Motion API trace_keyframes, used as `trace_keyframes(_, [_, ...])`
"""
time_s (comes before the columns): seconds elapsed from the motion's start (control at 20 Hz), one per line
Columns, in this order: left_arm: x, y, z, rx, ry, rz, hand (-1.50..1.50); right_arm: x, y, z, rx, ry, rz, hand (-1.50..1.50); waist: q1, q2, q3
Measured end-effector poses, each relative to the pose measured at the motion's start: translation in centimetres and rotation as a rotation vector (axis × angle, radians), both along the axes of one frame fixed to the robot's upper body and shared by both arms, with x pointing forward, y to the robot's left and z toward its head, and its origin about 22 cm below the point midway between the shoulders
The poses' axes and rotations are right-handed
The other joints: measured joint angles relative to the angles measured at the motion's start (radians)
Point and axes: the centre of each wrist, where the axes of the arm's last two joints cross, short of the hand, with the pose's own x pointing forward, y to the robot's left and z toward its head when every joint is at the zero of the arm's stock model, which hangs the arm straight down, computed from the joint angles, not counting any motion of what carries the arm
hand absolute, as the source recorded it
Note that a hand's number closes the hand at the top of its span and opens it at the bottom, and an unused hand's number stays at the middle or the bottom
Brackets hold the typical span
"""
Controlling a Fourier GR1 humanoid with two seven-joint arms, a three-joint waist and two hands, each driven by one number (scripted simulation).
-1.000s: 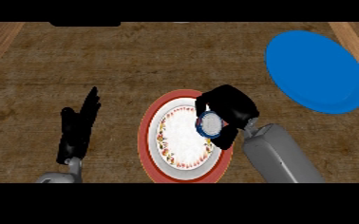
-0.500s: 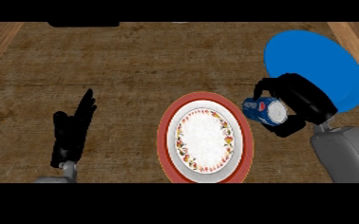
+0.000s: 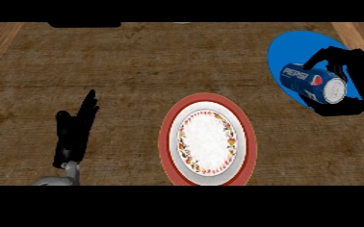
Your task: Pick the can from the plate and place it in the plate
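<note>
1. The can (image 3: 313, 81) lies tilted in the right robot hand (image 3: 340, 105), whose fingers curl round it; its silver end faces the lower right.
2. Can and right robot hand sit over the blue plate (image 3: 284, 53) at the view's right edge (whether the can touches it cannot be told).
3. The can's long axis runs from upper left to lower right, across the blue plate.
4. The red plate (image 3: 171, 139) lies bare near the tabletop's (image 3: 142, 62) lower middle, well apart from the can.
5. The left robot hand (image 3: 74, 134) rests open at lower left, fingers up, far from both plates.
6. Judged from this, the coming move is lowering and letting go, and it belongs to the right robot hand.
</note>
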Motion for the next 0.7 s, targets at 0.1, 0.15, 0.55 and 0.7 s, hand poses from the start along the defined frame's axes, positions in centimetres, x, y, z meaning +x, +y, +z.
trace_keyframes(0.1, [0.1,0.0,0.0,0.001,-0.001,0.003,0.0,0.2,-1.0,0.9,0.018,-0.006,-0.049,1.5,0.003,0.0,0.0])
trace_keyframes(0.15, [0.0,0.1,0.0,-0.001,0.002,-0.002,0.0,0.4,-1.6,0.9,0.03,-0.005,-0.068,1.5,0.005,0.001,0.0])
trace_keyframes(0.55, [0.7,-0.3,0.1,0.0,-0.009,-0.012,0.0,4.8,-5.1,1.1,0.052,0.038,-0.192,1.5,0.017,0.004,0.0])
trace_keyframes(0.7, [0.6,-0.6,0.4,-0.001,-0.012,-0.017,0.0,6.3,-6.0,-0.2,0.041,0.064,-0.215,1.5,0.021,0.005,0.0])
